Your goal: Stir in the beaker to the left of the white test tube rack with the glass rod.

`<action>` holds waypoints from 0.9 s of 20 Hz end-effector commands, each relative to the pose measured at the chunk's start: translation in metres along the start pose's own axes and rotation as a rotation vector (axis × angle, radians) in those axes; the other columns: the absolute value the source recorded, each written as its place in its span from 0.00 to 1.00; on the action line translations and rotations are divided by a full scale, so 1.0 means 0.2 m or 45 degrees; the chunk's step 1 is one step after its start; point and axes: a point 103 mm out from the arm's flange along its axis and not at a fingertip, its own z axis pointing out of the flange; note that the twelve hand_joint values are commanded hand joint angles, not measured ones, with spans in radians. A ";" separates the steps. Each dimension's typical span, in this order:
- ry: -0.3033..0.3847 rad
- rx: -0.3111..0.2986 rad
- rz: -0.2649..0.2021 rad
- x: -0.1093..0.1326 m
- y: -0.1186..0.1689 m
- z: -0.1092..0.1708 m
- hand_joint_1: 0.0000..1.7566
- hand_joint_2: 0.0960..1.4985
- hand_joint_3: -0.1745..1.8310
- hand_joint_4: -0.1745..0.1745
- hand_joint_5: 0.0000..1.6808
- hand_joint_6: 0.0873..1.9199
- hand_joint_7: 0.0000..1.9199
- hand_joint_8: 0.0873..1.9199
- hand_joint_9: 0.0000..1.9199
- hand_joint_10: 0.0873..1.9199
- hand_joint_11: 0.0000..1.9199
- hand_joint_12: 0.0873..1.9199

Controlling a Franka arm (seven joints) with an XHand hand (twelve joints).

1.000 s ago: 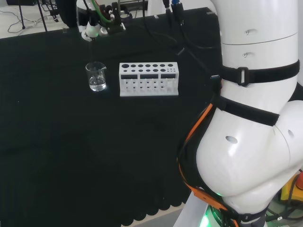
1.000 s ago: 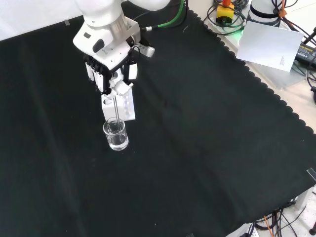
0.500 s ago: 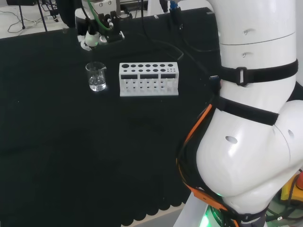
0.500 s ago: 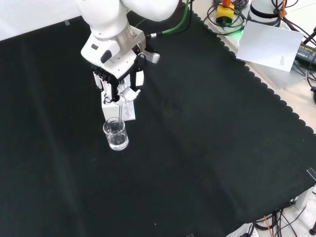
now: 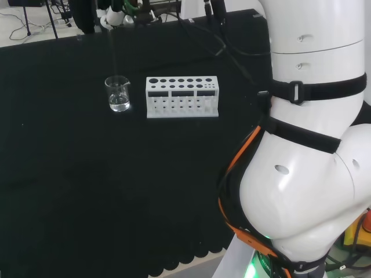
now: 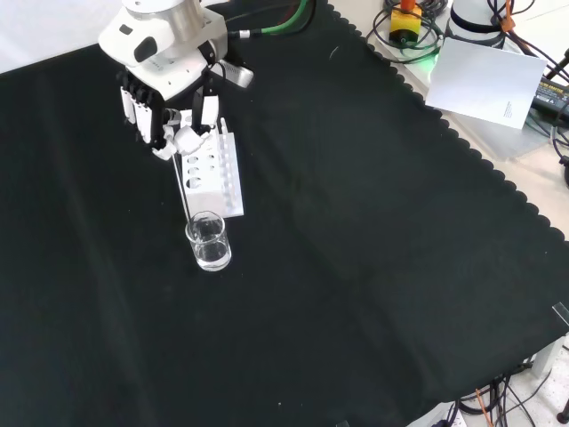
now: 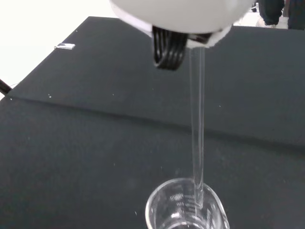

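A small clear beaker (image 6: 208,242) with a little clear liquid stands on the black cloth, left of the white test tube rack (image 5: 182,97) in the head view. Above and behind the beaker (image 5: 118,94), the hand (image 6: 169,120) has its fingers curled on the top of a thin glass rod (image 6: 182,189). The rod (image 7: 197,124) slants down from the hand (image 7: 181,14), and its lower end reaches just inside the beaker's mouth (image 7: 186,210). In the head view the hand (image 5: 113,16) is at the cloth's far edge.
The rack (image 6: 213,173) stands right behind the beaker in the front view, under the hand. The arm's big white links (image 5: 313,145) take up the head view's right. Cables and a white sheet (image 6: 487,80) lie past the cloth's scalloped edge.
The hand has risen and swung away from the beaker, toward the upper left in the front view. The rod has come up with it and now slants, with its tip near the beaker's rim.
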 end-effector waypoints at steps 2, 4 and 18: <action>0.019 0.014 0.032 -0.12 -0.18 0.05 0.73 0.35 0.50 0.00 0.70 0.35 0.72 0.47 0.87 0.44 0.66 0.48; 0.017 0.014 0.031 -0.12 -0.18 0.05 0.75 0.38 0.48 0.00 0.68 0.35 0.68 0.48 0.86 0.44 0.66 0.48; 0.003 0.008 0.051 -0.08 -0.21 -0.01 0.75 0.38 0.47 0.00 0.67 0.34 0.67 0.49 0.86 0.45 0.65 0.48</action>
